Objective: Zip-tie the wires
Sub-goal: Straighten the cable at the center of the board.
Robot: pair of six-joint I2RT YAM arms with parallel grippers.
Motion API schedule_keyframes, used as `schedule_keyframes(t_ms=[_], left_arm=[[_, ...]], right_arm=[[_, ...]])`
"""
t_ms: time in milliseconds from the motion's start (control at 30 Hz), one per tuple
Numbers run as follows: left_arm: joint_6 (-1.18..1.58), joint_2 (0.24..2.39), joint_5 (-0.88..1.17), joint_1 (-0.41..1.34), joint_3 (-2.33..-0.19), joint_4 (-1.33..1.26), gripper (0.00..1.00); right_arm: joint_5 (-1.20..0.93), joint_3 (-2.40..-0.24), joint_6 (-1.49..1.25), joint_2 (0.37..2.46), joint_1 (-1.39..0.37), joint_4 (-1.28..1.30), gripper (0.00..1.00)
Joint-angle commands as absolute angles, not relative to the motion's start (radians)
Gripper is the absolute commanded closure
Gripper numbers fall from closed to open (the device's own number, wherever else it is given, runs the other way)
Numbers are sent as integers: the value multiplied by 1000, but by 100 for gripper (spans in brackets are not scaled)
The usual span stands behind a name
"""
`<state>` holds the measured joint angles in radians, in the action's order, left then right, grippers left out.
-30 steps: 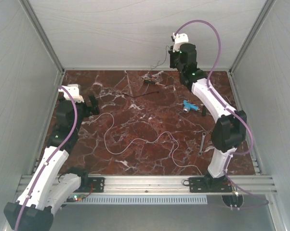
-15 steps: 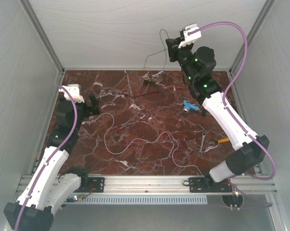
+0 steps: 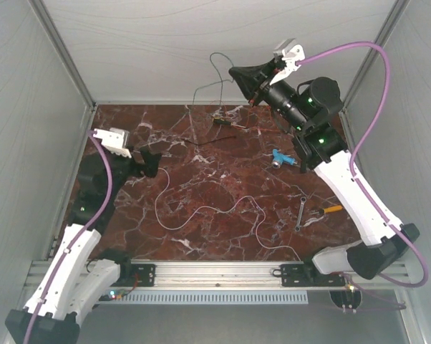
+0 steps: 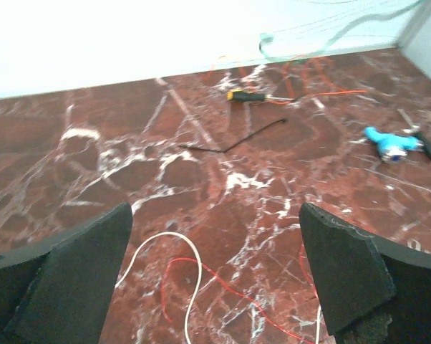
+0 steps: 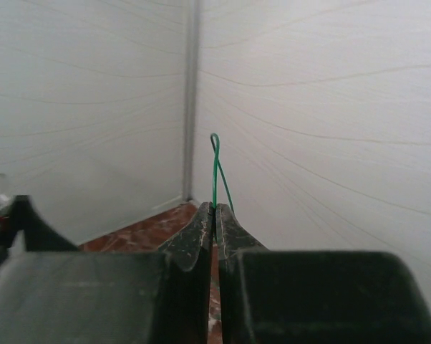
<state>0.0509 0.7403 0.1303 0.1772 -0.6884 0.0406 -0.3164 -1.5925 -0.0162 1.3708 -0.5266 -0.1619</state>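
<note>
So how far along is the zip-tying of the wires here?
Nothing looks finished: no wires are bundled or tied. In hand: the right gripper, jaws shut, holds one green wire lifted off the table. The left gripper hovers open above the table. Left: gather the white wire and red wire lying loose, then fit the black strip, likely the tie.

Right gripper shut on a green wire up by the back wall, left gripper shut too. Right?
No: the left gripper is open, jaws wide apart, per the left wrist view. The right gripper is shut on the green wire by the back wall.
</note>
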Motion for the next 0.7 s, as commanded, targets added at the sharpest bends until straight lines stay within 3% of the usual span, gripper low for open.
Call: schedule_keyframes(t_ms=[0, 467, 667], left_arm=[[32, 673, 384, 175, -630, -157, 0], [60, 580, 909, 289, -456, -482, 0], [70, 642, 855, 301, -479, -480, 0]], right_arm=[[-435, -1605, -21, 1305, -582, -102, 100], [-570, -1531, -30, 1176, -703, -76, 100], [-641, -1518, -88, 1149, -743, -133, 100]])
